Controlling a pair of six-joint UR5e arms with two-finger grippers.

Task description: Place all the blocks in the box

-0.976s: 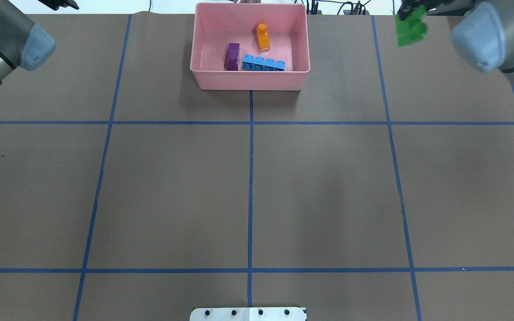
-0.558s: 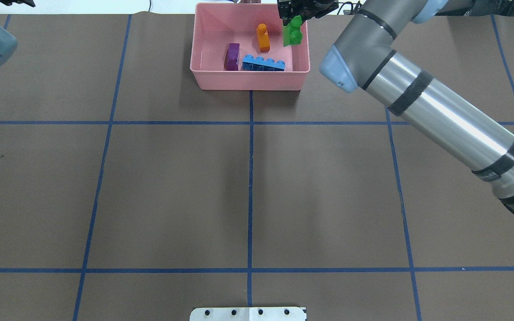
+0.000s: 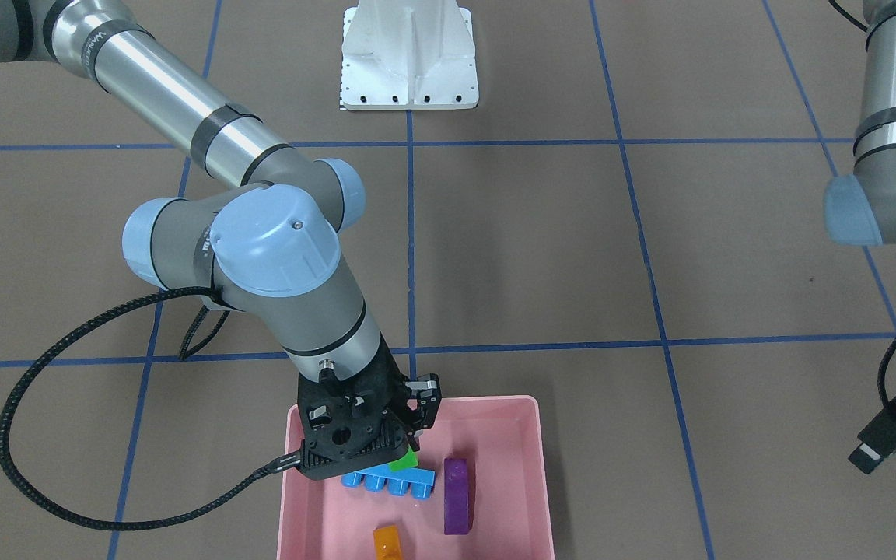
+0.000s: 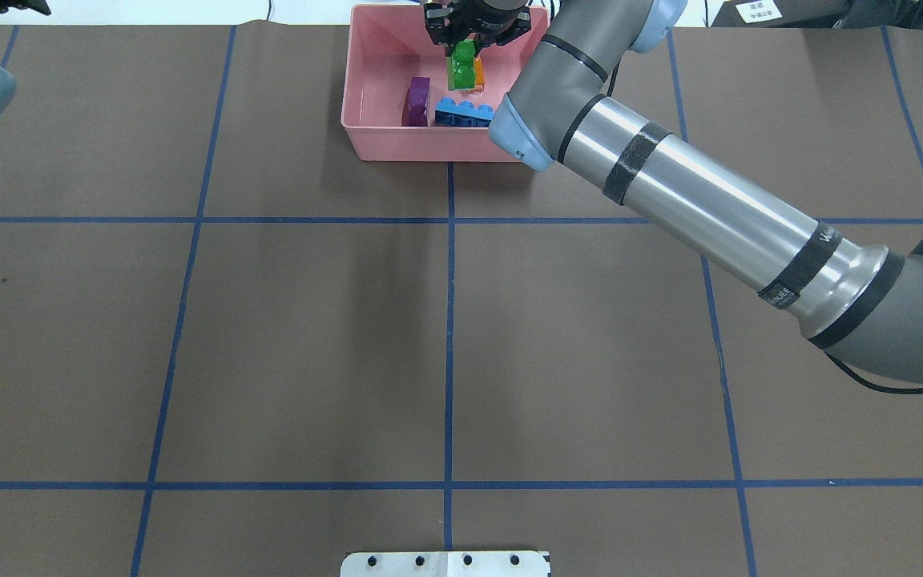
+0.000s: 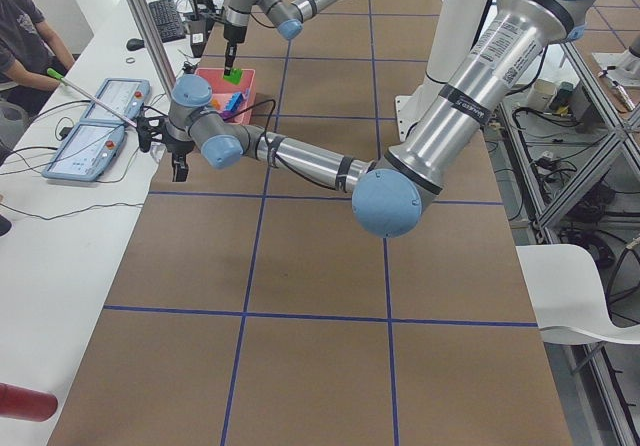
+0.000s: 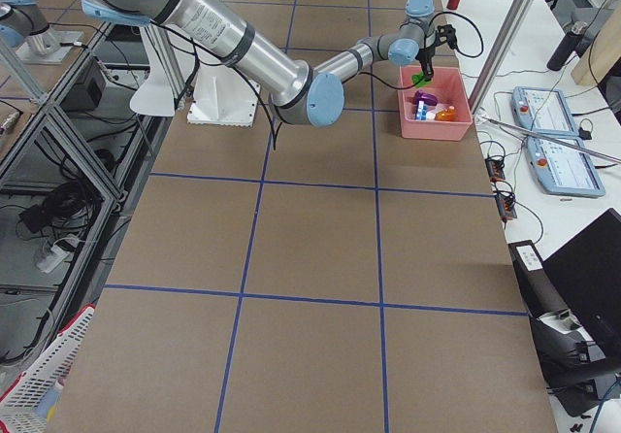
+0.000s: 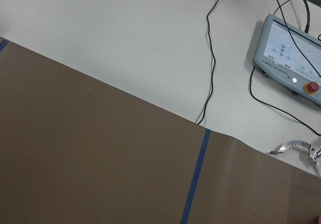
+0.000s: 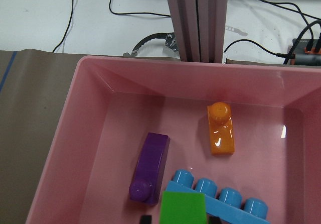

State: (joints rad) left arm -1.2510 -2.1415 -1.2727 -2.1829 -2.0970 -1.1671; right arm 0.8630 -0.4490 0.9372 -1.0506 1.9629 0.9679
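The right claw is clamped on the chunky green block, hanging it above the smooth, round-cornered pink box at the worktop's 12 o'clock edge. Inside lie glossy studded bricks: orange block, purple block and long blue block (partly under the green). The green block has shifted from the box's 3 o'clock wall toward its middle. The left claw, at 10 o'clock, is wide apart.

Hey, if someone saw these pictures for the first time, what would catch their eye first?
The right arm reaches across the table, its gripper shut on a green block over the pink box at the far edge. Inside lie an orange block, a purple block and a long blue block.
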